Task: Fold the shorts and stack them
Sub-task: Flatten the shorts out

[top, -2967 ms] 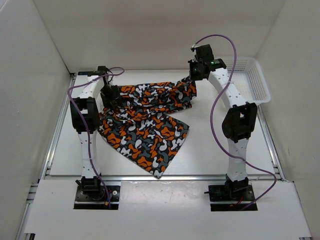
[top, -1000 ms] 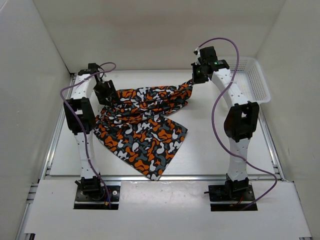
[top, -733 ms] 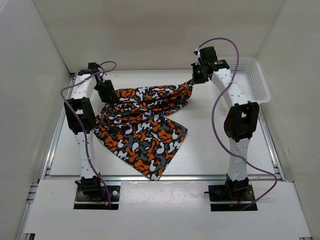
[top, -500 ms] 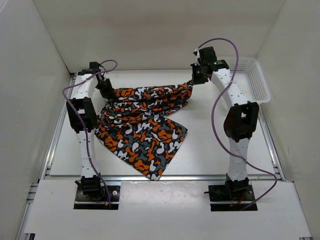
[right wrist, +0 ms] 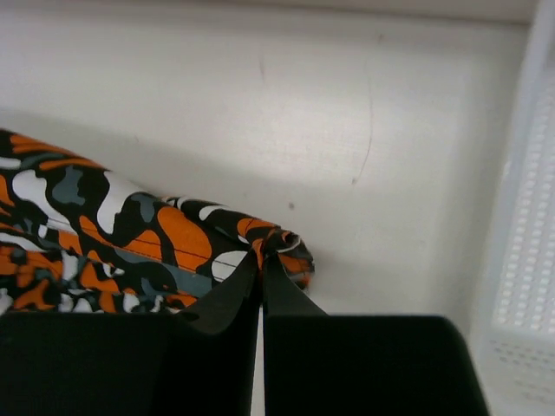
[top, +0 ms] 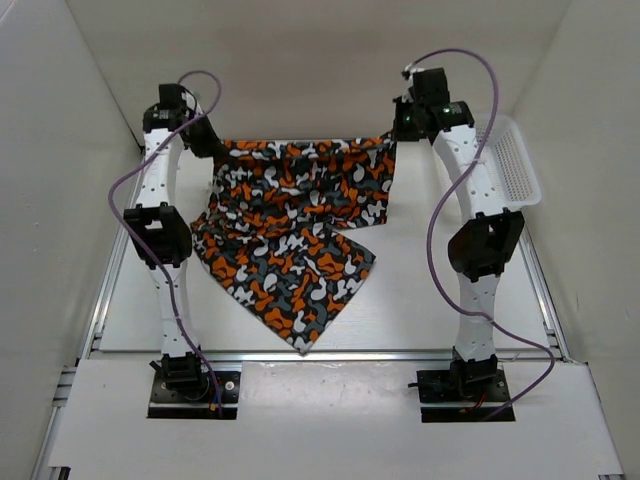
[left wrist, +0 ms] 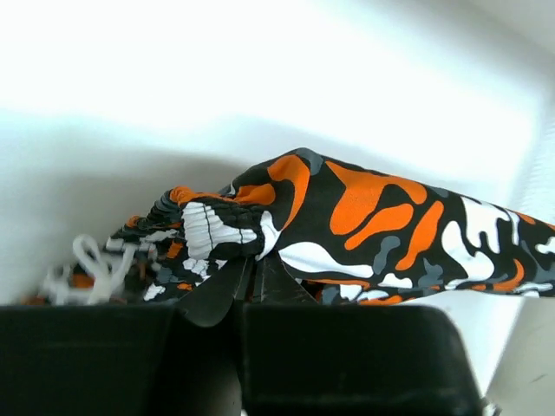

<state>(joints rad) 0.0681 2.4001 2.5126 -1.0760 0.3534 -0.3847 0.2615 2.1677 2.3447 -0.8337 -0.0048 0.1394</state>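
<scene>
Hanging shorts (top: 300, 200), top edge left-right.

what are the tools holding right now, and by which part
Both hold the shorts. The left tool pinches one end of the raised far edge, the right tool the other end, with the edge stretched between them.

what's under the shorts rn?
White table shows all around the shorts. Their near part drapes on it; the far edge hangs pinched by the left tool and right tool. Anything beneath the fabric is covered.
</scene>
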